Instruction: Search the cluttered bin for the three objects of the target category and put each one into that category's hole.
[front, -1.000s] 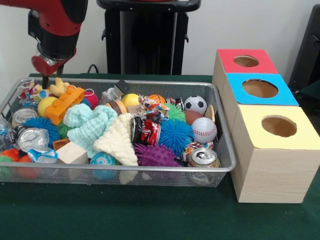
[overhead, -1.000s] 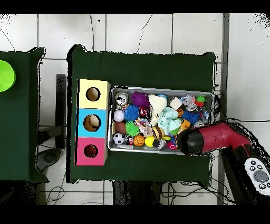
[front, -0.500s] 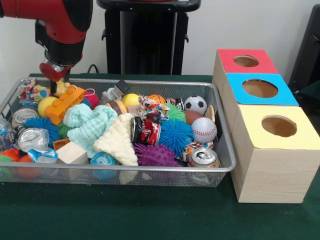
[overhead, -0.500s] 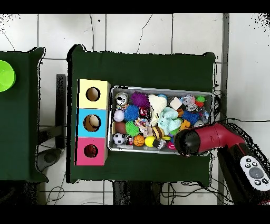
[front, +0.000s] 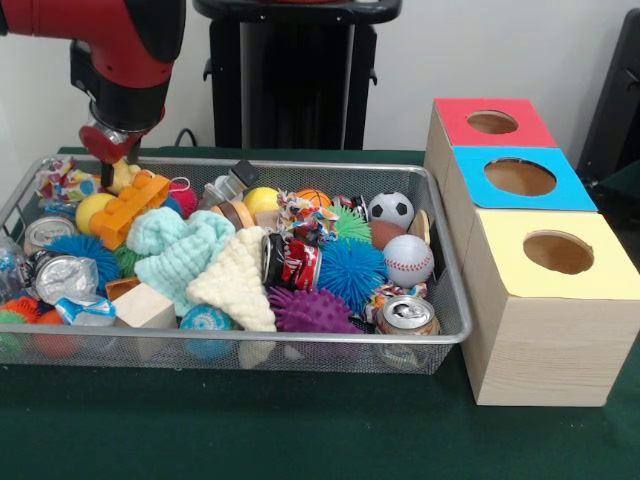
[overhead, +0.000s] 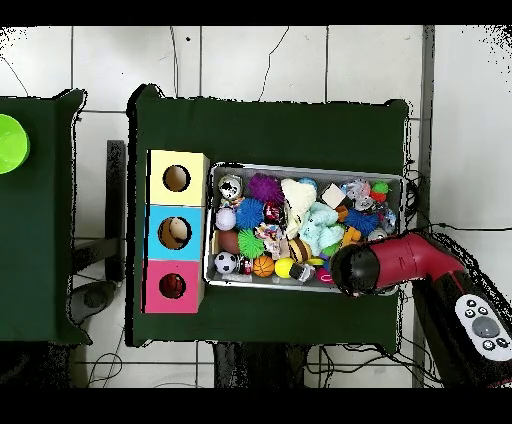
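Observation:
A wire mesh bin (front: 300, 163) holds a jumble of toys: a soccer ball (front: 390, 209), a baseball (front: 408, 260), a small basketball (front: 314, 197), blue (front: 350, 270) and purple (front: 310, 310) spiky balls, drink cans (front: 407, 316), knitted cloths (front: 180, 250) and an orange brick (front: 130, 210). My gripper (front: 118, 168) hangs over the bin's far left corner in the front view, just above a yellow duck toy (front: 122, 178). It holds nothing that I can see. In the overhead view the red arm head (overhead: 355, 270) hides it.
Right of the bin in the front view stand three wooden boxes with round holes: red top (front: 530, 125), blue top (front: 570, 190), yellow top (front: 600, 280). A wooden block (front: 145, 305) and a crushed can (front: 62, 277) lie at the bin's near left. Green cloth (front: 300, 430) covers the table.
Since a second ago the arm has shifted a little rightward in the front view, in over the bin's far left corner. It has held still for the last half second.

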